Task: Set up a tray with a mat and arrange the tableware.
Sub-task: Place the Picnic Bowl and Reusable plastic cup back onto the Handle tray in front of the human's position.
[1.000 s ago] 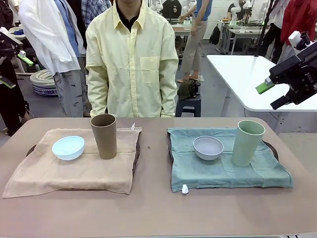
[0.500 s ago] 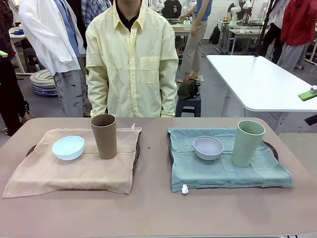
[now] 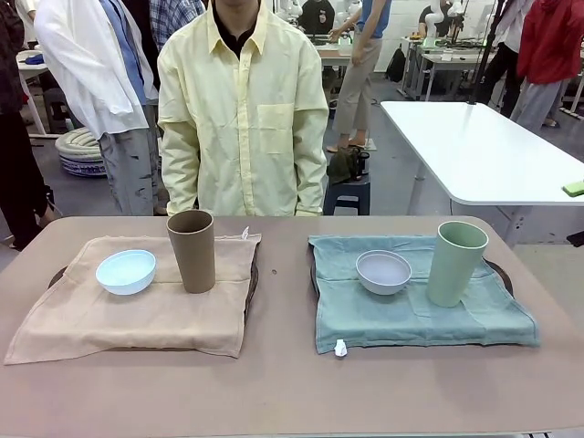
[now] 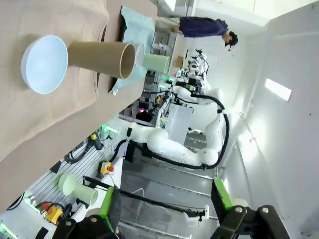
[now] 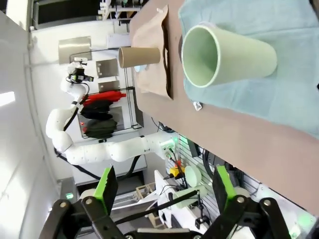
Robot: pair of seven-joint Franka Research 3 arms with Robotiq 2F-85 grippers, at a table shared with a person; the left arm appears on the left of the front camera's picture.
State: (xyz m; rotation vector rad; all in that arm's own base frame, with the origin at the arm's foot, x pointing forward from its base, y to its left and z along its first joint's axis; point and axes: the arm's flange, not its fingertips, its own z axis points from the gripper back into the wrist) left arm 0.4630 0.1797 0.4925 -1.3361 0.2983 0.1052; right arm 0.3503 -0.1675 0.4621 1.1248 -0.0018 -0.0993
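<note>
Brown tabletop [image 3: 292,383] with bare front strip and middle gap, tan mat [image 3: 137,306] overhanging its tray, green mat [image 3: 420,301] alike, left tool [image 4: 164,209] released, right tool [image 5: 162,191] released, both clear of the cups.

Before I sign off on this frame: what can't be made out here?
- Trays: front view, mats cover them; just dark rim slivers show.
- Grey bowl: left wrist view, mostly behind the tan cup.
- Blue bowl and grey bowl interiors: front view, too shallow an angle to tell contents.
- Tag on green mat: too small to read.
</note>
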